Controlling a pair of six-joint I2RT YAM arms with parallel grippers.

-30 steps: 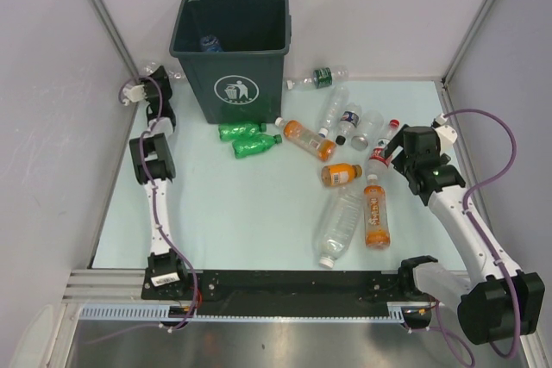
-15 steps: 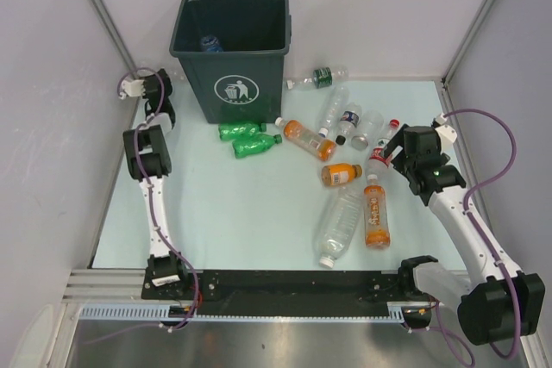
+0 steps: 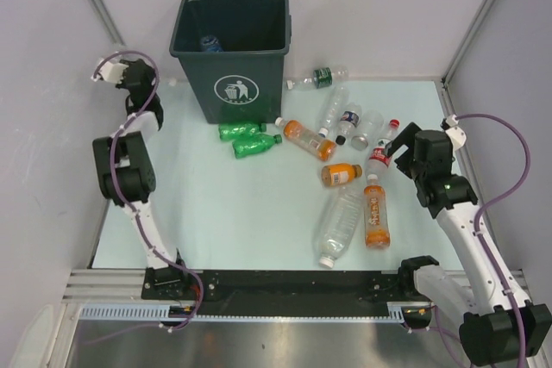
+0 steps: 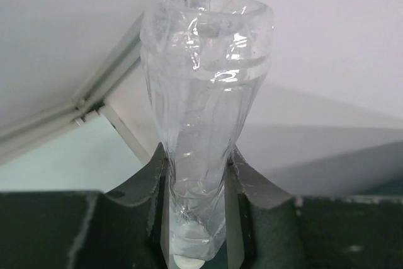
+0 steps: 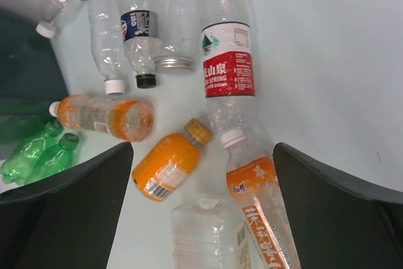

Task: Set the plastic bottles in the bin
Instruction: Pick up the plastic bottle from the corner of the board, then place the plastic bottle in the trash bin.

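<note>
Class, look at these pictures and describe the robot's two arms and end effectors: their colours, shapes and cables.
Both the left arm and right arm have slim white links joined by chunky black joint housings. A purple cable loops along each. The left end effector and right end effector each have two broad, matt dark fingers.

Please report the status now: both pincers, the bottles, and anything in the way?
Left pincer shut on clear bottle, raised left of bin. Right pincer open, over bottles on table. Blue-labelled bottle inside bin. Nothing seen blocking.
</note>
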